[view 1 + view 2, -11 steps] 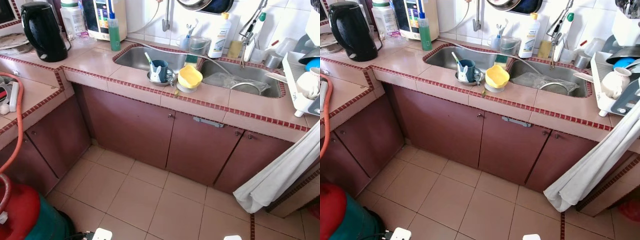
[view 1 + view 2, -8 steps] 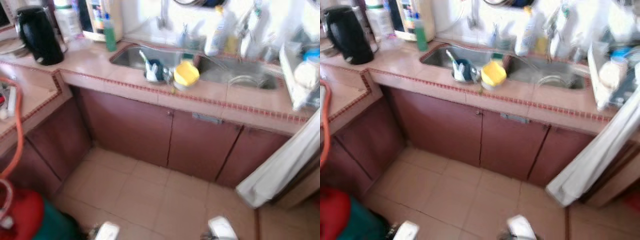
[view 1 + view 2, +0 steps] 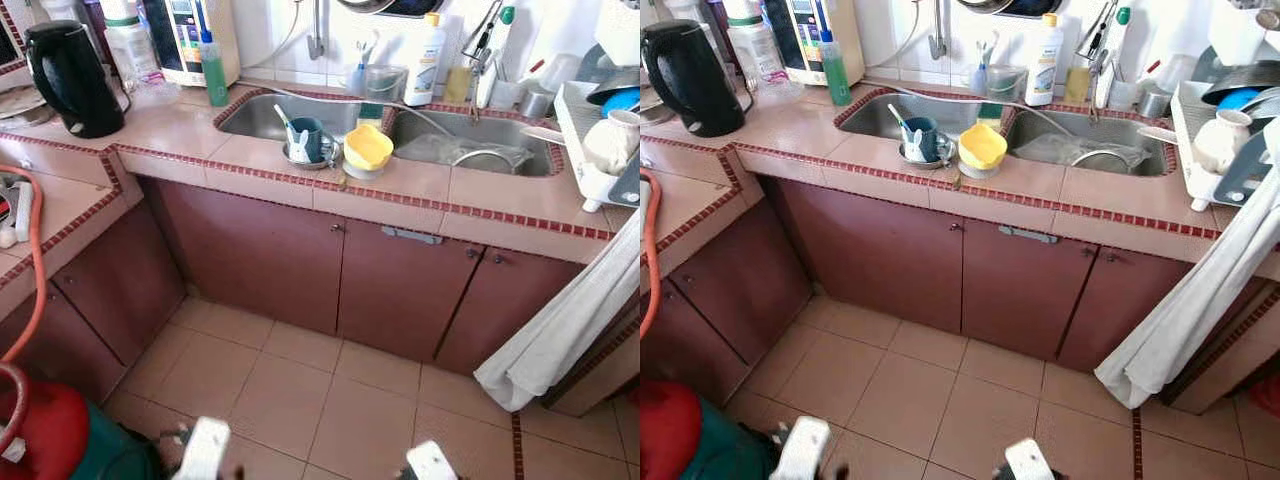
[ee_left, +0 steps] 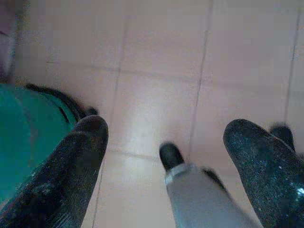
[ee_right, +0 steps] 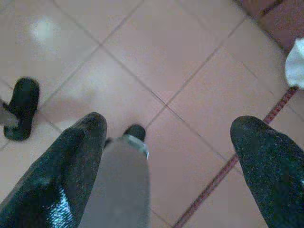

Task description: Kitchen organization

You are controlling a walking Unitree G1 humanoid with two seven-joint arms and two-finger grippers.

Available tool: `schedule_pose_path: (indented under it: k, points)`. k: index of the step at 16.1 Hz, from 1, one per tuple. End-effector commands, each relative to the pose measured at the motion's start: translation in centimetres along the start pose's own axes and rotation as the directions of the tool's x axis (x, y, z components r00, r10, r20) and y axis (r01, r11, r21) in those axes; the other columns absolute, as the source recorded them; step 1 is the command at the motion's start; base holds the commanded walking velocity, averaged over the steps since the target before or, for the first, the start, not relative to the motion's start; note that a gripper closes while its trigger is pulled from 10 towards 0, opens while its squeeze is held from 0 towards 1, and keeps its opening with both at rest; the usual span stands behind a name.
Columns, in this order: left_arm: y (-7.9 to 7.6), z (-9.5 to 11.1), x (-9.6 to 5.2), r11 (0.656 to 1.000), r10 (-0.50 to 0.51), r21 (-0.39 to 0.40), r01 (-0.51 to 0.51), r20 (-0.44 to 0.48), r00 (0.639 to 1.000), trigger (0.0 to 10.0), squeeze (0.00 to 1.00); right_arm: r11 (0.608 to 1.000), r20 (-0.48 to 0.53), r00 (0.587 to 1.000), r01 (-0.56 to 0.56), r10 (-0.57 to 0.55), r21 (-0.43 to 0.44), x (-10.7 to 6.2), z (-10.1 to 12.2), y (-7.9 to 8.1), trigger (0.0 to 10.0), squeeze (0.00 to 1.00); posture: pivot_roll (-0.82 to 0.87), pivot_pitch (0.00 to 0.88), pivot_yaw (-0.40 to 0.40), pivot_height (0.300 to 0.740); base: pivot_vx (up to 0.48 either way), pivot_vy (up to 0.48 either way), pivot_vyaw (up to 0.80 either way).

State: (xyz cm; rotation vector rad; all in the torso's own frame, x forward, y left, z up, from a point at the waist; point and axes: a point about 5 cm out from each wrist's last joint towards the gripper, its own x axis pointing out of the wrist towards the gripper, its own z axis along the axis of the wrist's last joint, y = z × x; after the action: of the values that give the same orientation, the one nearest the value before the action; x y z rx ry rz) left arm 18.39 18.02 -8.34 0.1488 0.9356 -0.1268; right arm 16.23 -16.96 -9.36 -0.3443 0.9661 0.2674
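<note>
Left gripper (image 4: 164, 142) fingers spread wide, empty, hanging over floor tiles | right gripper (image 5: 166, 142) likewise wide, empty | blue mug (image 3: 312, 138) and yellow bowl (image 3: 367, 150) sit on counter edge between sink basins | progress: judged not started, nothing held, counter items left to sort

From my remote station I see a pink-tiled L-shaped counter (image 3: 190, 120) running along the far wall and turning down the left side. A stainless double sink (image 3: 262, 117) is set into the far run. A teal ceramic mug (image 3: 314, 139) and a yellow plastic bowl (image 3: 368, 150) stand side by side on the sink's front edge. A black electric kettle (image 3: 68, 78) stands at the counter's left corner. A white dish rack (image 3: 585, 140) sits at the far right. A white cloth (image 3: 560, 325) hangs below the rack, before the brown cabinet doors (image 3: 260, 255).
</note>
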Motion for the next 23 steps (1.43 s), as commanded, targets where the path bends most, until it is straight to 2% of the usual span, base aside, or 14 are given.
schedule_pose_path:
  k: [1,3,5,6,7,8,9,13,14,15,17,19,21,23]
  points:
    - [1.4,2.2,0.1,0.997,0.055,-0.057,-0.050,0.099,0.994,10.0,0.00,1.000,0.085,0.996,0.028,-0.029,0.012,0.2,2.1,-1.1,10.0,0.00,-0.10,0.000,0.036,0.740,0.000,0.000,0.00]
    - [2.0,3.9,0.2,0.994,0.065,-0.103,-0.048,0.167,0.984,10.0,0.00,0.998,0.147,0.988,0.052,-0.055,0.025,0.3,3.7,-1.9,10.0,0.00,-0.10,0.000,0.033,0.740,0.000,0.000,0.00]
    - [2.3,6.2,0.0,0.995,0.046,-0.101,-0.018,0.281,0.959,10.0,0.00,0.998,0.299,0.952,0.059,-0.065,0.030,0.3,7.3,-2.8,10.0,0.00,-0.10,0.000,0.031,0.740,0.000,0.000,0.00]
    - [2.3,6.6,0.0,0.995,0.033,-0.097,-0.003,0.309,0.951,10.0,0.48,0.998,0.331,0.941,0.057,-0.066,0.038,0.2,8.0,-2.9,10.0,0.00,-0.10,0.000,0.032,0.740,0.000,0.000,0.00]
    - [2.2,7.2,-0.2,0.996,0.018,-0.090,0.016,0.358,0.934,10.0,1.00,0.996,0.378,0.921,0.072,-0.089,0.060,0.1,9.1,-3.3,10.0,0.94,-0.10,0.000,0.033,0.740,0.000,0.000,0.00]
    - [1.9,7.8,-0.4,0.988,-0.018,-0.132,0.081,0.421,0.907,10.0,1.00,0.994,0.451,0.890,0.010,-0.059,0.108,-0.2,10.3,-3.2,10.0,1.00,-0.10,0.000,0.034,0.740,0.000,0.000,0.00]
    - [1.6,8.1,-0.6,0.985,-0.004,-0.151,0.082,0.456,0.890,10.0,1.00,0.991,0.507,0.860,-0.004,-0.063,0.130,-0.4,11.4,-3.0,10.0,1.00,-0.10,0.000,0.030,0.740,0.000,0.000,0.00]
    - [0.9,9.1,-1.4,0.983,0.003,-0.153,0.098,0.553,0.833,10.0,1.00,0.991,0.592,0.802,-0.007,-0.074,0.133,-0.9,13.0,-2.6,10.0,1.00,-0.09,0.000,0.008,0.740,0.000,0.000,0.00]
    - [0.5,9.8,-1.9,0.979,-0.020,-0.153,0.137,0.593,0.805,10.0,0.47,0.989,0.651,0.755,-0.019,-0.081,0.145,-1.5,14.0,-2.9,10.0,1.00,-0.09,0.000,-0.004,0.740,0.000,0.000,0.00]
    - [0.1,10.3,-2.7,0.975,-0.045,-0.140,0.174,0.642,0.766,10.0,0.00,0.986,0.698,0.709,-0.029,-0.097,0.167,-2.2,14.8,-3.5,10.0,1.00,-0.09,0.000,-0.012,0.740,0.000,0.000,0.00]
    - [0.1,11.0,-3.8,0.979,-0.033,-0.122,0.162,0.692,0.722,10.0,0.00,0.982,0.739,0.664,-0.031,-0.118,0.185,-3.0,15.6,-4.3,10.0,1.00,-0.09,0.000,-0.018,0.740,0.000,0.000,0.00]
    - [0.3,13.4,-6.3,0.981,-0.018,-0.111,0.157,0.759,0.651,10.0,0.00,0.985,0.833,0.534,0.000,-0.144,0.170,-5.6,18.3,-5.7,10.0,1.00,-0.09,0.000,-0.023,0.740,0.000,0.000,0.00]
    - [0.3,14.2,-7.2,0.983,-0.023,-0.096,0.155,0.777,0.629,10.0,0.00,0.987,0.856,0.499,-0.009,-0.137,0.163,-6.7,19.1,-5.9,10.0,1.00,-0.09,0.000,-0.024,0.740,0.000,0.000,0.00]
    - [0.4,15.6,-8.7,0.993,-0.014,-0.058,0.108,0.821,0.571,10.0,0.00,0.988,0.891,0.436,-0.025,-0.125,0.151,-8.4,20.5,-5.8,10.0,0.95,-0.09,0.000,-0.025,0.740,0.000,0.000,0.00]
